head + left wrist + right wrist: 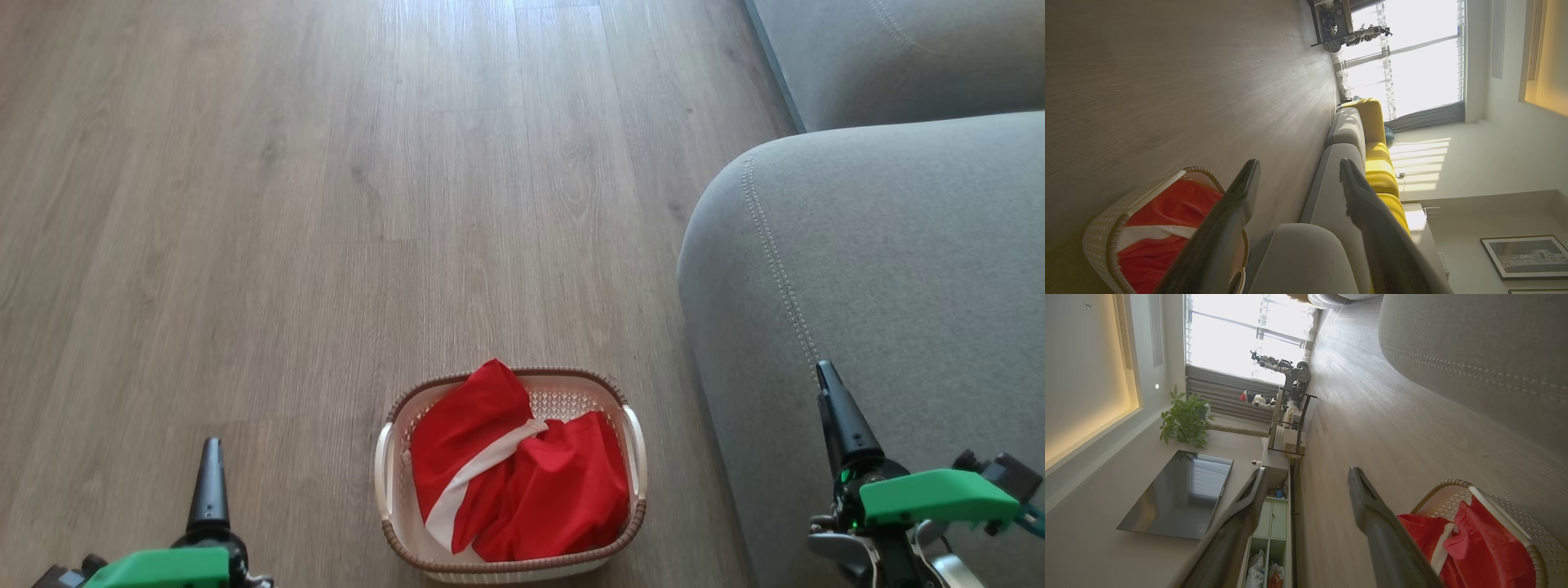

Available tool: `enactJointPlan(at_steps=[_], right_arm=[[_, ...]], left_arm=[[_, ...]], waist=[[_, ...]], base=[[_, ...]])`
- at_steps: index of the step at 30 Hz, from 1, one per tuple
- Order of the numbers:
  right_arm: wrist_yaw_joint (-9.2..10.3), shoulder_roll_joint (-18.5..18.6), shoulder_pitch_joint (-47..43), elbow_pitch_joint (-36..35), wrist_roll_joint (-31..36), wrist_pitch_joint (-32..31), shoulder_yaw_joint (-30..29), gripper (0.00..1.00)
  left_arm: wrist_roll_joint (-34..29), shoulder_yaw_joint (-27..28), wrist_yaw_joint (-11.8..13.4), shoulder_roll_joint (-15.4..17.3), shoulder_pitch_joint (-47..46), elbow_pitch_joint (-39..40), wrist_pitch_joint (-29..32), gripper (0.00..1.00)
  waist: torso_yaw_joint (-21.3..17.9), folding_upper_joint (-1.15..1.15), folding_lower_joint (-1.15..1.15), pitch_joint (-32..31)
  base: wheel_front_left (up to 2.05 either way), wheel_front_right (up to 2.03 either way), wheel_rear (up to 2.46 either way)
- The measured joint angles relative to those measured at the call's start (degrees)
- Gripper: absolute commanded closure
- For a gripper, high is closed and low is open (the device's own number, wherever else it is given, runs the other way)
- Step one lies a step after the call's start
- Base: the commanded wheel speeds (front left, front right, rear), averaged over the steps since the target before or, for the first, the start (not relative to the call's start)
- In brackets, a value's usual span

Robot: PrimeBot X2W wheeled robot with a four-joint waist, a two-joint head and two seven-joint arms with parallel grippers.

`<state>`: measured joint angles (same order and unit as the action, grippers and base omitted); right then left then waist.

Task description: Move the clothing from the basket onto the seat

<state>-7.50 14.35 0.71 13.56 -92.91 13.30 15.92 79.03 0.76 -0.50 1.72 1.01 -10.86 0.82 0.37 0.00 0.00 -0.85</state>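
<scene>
Two grippers on show, one either side of the basket, and both are spread wide with nothing between their fingers. The left gripper (pixel 1298 163) hangs left of the small rectangular cream plastic basket (pixel 635 451), its two long dark fingers pointing forward over the grey-brown wood-look plank floor (pixel 326 204). Its wrist is rolled, so the floor stands on edge in the left wrist view. The right gripper (pixel 1306 470) sits right of the basket, also pointing forward and rolled the opposite way. From the head camera its finger overlaps the front of the seat. Each wrist carries one green housing. One basket, perforated sides, brown woven-look rim, two cream side handles, standing flat on the floor between the two grippers. Inside it lies the clothing (pixel 563 490), bright red soft fabric in two bunched mounds, with one white band (pixel 482 465) crossing the left mound. All of it is within the rim and neither gripper touches it. Just right of the basket rises the seat (pixel 882 261), a large grey fabric cushion with rounded edges and one stitched seam line. A second grey cushion (pixel 898 57) lies further beyond the basket.
</scene>
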Motion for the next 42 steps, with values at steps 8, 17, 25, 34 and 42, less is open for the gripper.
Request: enactJointPlan(at_steps=[8, 17, 25, 34, 42], right_arm=[[0.00, -1.24, -0.06, -1.08, 8.20, 0.00, -1.22, 0.00], [0.00, -1.97, -0.17, -1.80, 17.38, 0.09, -2.60, 0.00], [0.00, -3.33, -0.25, -1.92, 25.28, 0.16, -3.75, 0.00], [0.00, -3.89, -0.30, -1.90, 32.92, 0.41, -4.68, 0.00], [0.00, -5.16, -0.38, -1.55, 40.53, 0.42, -5.49, 0.00]], left_arm=[[-9.09, -1.52, 0.51, 0.01, 0.03, 0.85, -1.42, 0.00], [-16.82, -2.02, 1.10, 0.02, 0.31, 1.62, -2.94, 0.00], [-23.21, -2.26, 1.63, 0.03, 1.69, 2.09, -4.08, 0.00], [-32.14, -3.12, 1.62, 0.11, 2.50, 2.15, -5.54, 0.00], [-39.29, -3.53, 2.04, 0.33, 2.69, 2.15, -6.65, 0.00]], waist=[[0.19, 0.00, 0.00, -0.19], [0.26, 0.00, 0.00, -0.52], [0.27, 0.00, 0.00, -0.87], [0.35, 0.00, 0.00, -1.14], [0.42, 0.00, 0.00, -1.35]], base=[[0.00, 0.00, 0.00], [0.00, 0.00, 0.00], [0.00, 0.00, 0.00], [0.00, 0.00, 0.00], [0.00, 0.00, 0.00]])
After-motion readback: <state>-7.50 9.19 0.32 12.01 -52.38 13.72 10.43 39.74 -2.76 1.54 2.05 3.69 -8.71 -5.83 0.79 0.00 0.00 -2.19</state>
